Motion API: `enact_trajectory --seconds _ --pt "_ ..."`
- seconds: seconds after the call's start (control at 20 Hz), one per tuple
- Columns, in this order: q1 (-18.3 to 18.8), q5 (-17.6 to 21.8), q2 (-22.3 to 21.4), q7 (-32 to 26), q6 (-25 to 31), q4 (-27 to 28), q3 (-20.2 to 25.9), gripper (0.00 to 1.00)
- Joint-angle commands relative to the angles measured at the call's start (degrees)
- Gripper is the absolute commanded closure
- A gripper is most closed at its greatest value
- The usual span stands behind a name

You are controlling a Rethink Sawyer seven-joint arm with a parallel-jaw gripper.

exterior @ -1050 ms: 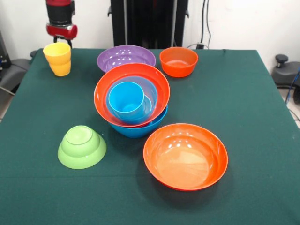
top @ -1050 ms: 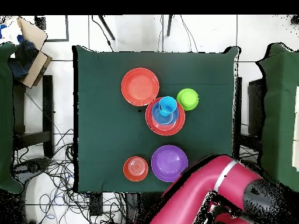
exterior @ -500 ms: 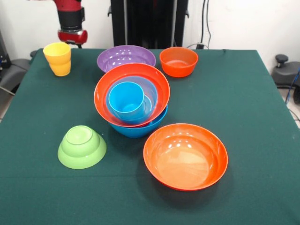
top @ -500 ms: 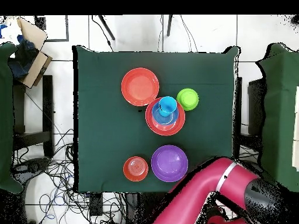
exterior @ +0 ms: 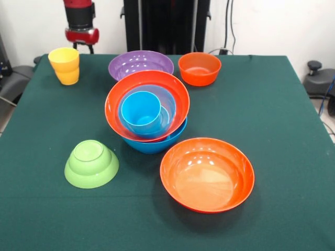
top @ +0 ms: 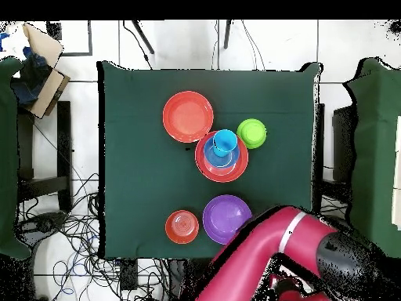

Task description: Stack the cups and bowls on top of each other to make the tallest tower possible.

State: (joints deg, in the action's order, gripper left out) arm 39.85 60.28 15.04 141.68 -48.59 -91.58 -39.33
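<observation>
The gripper [exterior: 83, 48] is spread open; it hangs empty past the table's [exterior: 293, 125] far edge, just behind the yellow cup [exterior: 64, 65] at the far left corner. The tower [exterior: 147, 111] at mid-table holds nested bowls topped by the blue cup [exterior: 141, 111]. By my reading, the yellow cup, purple bowl [exterior: 140, 64], small orange bowl [exterior: 199, 68], lime green bowl [exterior: 91, 163] and large orange bowl [exterior: 207, 173] remain unstacked.

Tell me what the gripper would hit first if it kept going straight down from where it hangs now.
Probably the floor past the table's far edge. The gripper hangs behind and beside the yellow cup, not over it. Depth is hard to judge here, so it could still clip the cup's rim.
</observation>
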Motion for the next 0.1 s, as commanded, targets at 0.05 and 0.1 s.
enact_trajectory --seconds 0.05,0.1 --pt "-6.6 7.6 -9.5 -0.9 -1.3 -2.9 0.9 0.0" --pt "-7.7 9.2 -10.7 1.0 -0.9 -3.3 0.7 0.0"
